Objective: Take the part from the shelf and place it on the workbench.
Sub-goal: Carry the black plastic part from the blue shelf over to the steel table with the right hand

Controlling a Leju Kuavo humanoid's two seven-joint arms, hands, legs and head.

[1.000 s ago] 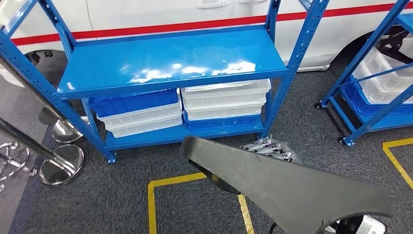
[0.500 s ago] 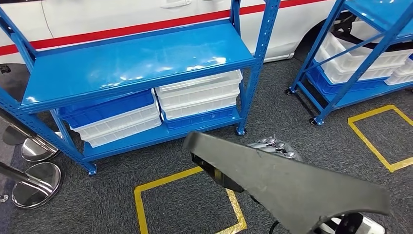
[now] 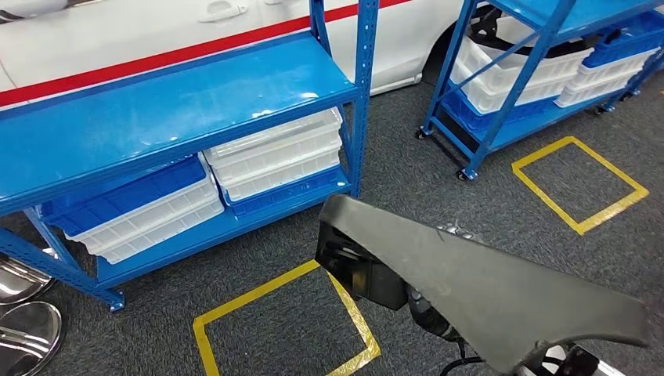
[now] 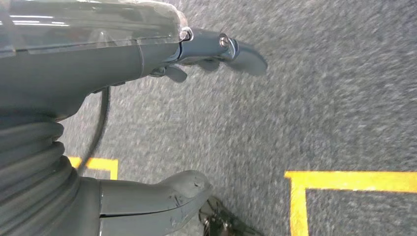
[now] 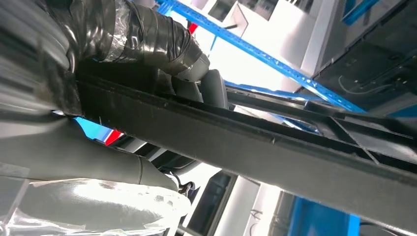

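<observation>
A long black plastic part (image 3: 485, 290) crosses the lower right of the head view, hanging over the carpet. My right hand (image 5: 162, 54) grips this part (image 5: 275, 152) from beneath, with the taped thumb and fingers wrapped round its edge. In the head view the part hides most of that hand. My left hand (image 4: 88, 54) hangs over the grey carpet, thumb and fingers apart, holding nothing. The blue shelf (image 3: 172, 110) stands ahead on the left with a bare top level.
White bins (image 3: 274, 157) and a blue bin (image 3: 125, 200) fill the shelf's lower level. A second blue shelf (image 3: 509, 78) with bins stands at the right. A white car (image 3: 117, 39) is behind. Yellow tape squares (image 3: 258, 294) (image 3: 548, 200) mark the carpet. Chrome stand bases (image 3: 23, 329) sit far left.
The whole picture has slid to the left, so the camera has turned right. The black part stays held in my right hand at the lower right.
</observation>
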